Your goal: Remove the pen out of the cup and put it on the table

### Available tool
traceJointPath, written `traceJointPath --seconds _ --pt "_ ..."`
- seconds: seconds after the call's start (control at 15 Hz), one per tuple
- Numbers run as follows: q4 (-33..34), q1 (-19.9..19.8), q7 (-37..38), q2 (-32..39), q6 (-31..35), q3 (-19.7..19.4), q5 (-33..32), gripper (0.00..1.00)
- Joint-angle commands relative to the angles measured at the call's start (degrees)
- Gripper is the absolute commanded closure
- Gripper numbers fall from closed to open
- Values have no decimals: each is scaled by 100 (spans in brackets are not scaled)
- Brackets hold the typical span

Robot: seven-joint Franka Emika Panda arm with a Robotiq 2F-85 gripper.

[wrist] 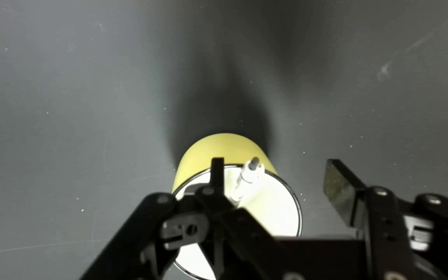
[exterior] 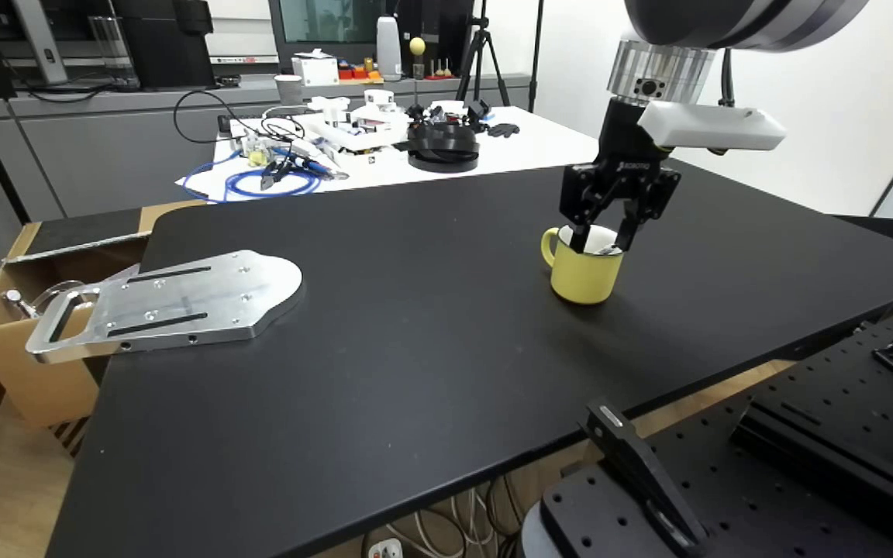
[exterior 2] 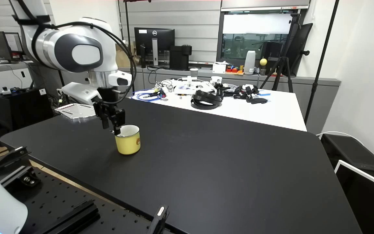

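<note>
The yellow cup stands upright on the black table; it also shows in an exterior view and in the wrist view. The whitish pen with a dark tip leans inside the cup, its end at the rim. A small part of the pen shows at the rim in an exterior view. My gripper is open at the cup's mouth. In the wrist view, the left finger overlaps the opening and the right finger is outside the rim. The pen is between them, nearer the left finger, not gripped.
A silver metal plate lies at the table's edge, above a cardboard box. A white table with cables and devices stands behind. A black perforated base plate is by the near edge.
</note>
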Motion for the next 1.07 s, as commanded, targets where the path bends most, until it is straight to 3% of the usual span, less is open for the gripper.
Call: traceJointPath --seconds 0.0,0.4,0.67,1.0 --pt "9 -73 -78 78 184 102 155 61" --pt "9 -164 -99 63 227 173 238 100" --pt "18 -177 -31 -49 80 120 214 96" --pt "136 -148 28 -464 -590 -31 122 96"
